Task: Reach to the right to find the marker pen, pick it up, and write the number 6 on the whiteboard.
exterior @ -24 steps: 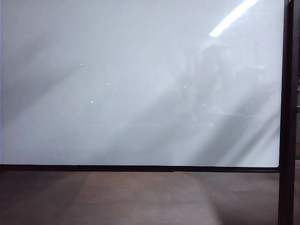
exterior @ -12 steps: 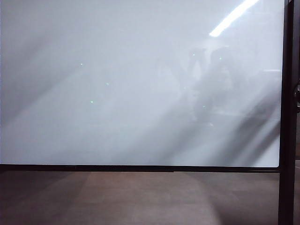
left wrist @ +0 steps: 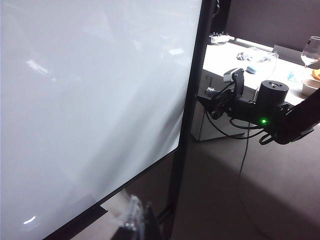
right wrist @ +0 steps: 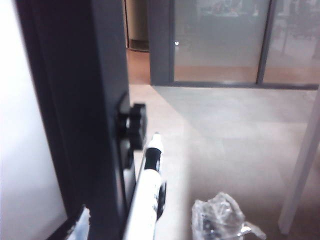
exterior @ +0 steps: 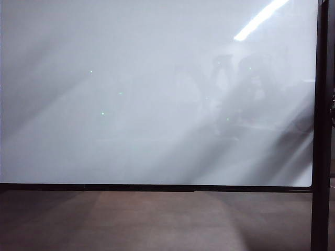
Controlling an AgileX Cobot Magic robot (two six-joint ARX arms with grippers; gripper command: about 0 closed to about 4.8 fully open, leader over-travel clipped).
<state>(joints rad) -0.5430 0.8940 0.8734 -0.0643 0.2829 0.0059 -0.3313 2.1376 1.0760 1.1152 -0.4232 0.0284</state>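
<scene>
Since the earlier exterior pictures, the dim reflection of the arms on the whiteboard has slid toward the board's right edge, and its surface bears no ink yet. In the left wrist view the right arm reaches out past the board's black frame, off to the right of the board. The right gripper shows a plastic-wrapped fingertip on one side and only a sliver of the other beside the frame, so its jaws stand spread wide and hold nothing. The marker pen lies between them and just ahead, close against the frame post next to a black knob. Its long axis runs straight away from the gripper, black band near the far end, white barrel nearest. The right gripper is clearly the nearer one; I judge it needs only to ease forward and close across the barrel. The left gripper hangs in front of the board's lower corner, only a fingertip showing, so I cannot tell whether it is spread or pressed together.
</scene>
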